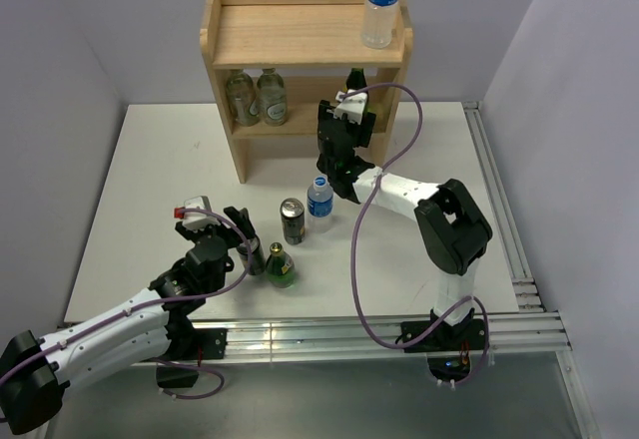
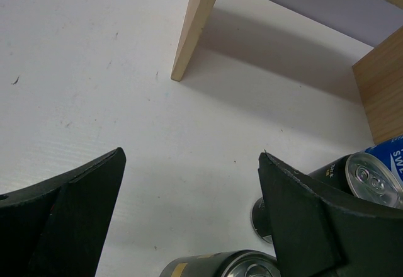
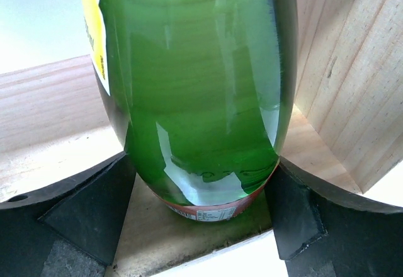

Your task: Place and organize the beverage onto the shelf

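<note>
A green glass bottle (image 3: 201, 94) stands on the lower board of the wooden shelf (image 1: 300, 35), at its right end. My right gripper (image 3: 200, 160) is open round its base, one finger on each side. In the top view the right gripper (image 1: 349, 110) reaches into the lower tier and the green bottle (image 1: 356, 80) shows only its neck. One water bottle (image 1: 383, 0) stands on the top tier. A dark can (image 1: 292, 220), a second water bottle (image 1: 319, 203) and another green bottle (image 1: 282, 266) stand on the table. My left gripper (image 2: 192, 154) is open, holding nothing.
Two glass bottles (image 1: 256, 98) stand at the left of the lower tier. A shelf leg (image 2: 195, 25) rises ahead of the left gripper. Close below its jaws lies a dark can (image 2: 220, 265); another can (image 2: 365, 176) is at its right. Metal rails (image 1: 504, 210) edge the table.
</note>
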`<state>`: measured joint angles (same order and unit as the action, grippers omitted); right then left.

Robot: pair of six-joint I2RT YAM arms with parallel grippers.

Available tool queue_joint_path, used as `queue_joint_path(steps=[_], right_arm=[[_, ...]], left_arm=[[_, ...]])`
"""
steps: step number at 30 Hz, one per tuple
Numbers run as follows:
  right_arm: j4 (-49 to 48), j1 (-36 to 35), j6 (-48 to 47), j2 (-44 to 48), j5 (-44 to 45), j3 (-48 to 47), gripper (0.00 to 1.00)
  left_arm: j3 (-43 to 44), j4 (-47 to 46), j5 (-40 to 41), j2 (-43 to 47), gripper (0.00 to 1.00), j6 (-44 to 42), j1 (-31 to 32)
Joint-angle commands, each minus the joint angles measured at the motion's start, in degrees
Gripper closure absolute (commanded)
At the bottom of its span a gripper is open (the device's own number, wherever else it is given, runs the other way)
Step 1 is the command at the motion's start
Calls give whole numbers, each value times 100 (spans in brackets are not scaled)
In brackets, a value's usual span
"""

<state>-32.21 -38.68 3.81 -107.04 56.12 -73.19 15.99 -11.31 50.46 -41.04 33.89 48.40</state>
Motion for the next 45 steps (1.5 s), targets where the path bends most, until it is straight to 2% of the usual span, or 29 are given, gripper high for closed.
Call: queue_joint_path(steps=[1, 8, 25, 33, 45], right_arm=[[1066, -105, 462, -168, 223, 252, 13], [1585, -96, 1033, 131, 383, 498, 13], [1717, -404, 1438, 816, 285, 1412, 13], [1858, -808, 1631, 1475, 514, 1817, 13], [3079, -1722, 2632, 2899, 1357, 2458, 13]], left_arm=[[71, -82, 69, 52, 6, 39, -24], [80, -73, 61, 78, 6, 48, -15], [89, -73, 61, 34, 6, 48, -24], [97, -82, 43, 34, 6, 39, -24], [97, -47, 17, 34, 6, 65, -33]])
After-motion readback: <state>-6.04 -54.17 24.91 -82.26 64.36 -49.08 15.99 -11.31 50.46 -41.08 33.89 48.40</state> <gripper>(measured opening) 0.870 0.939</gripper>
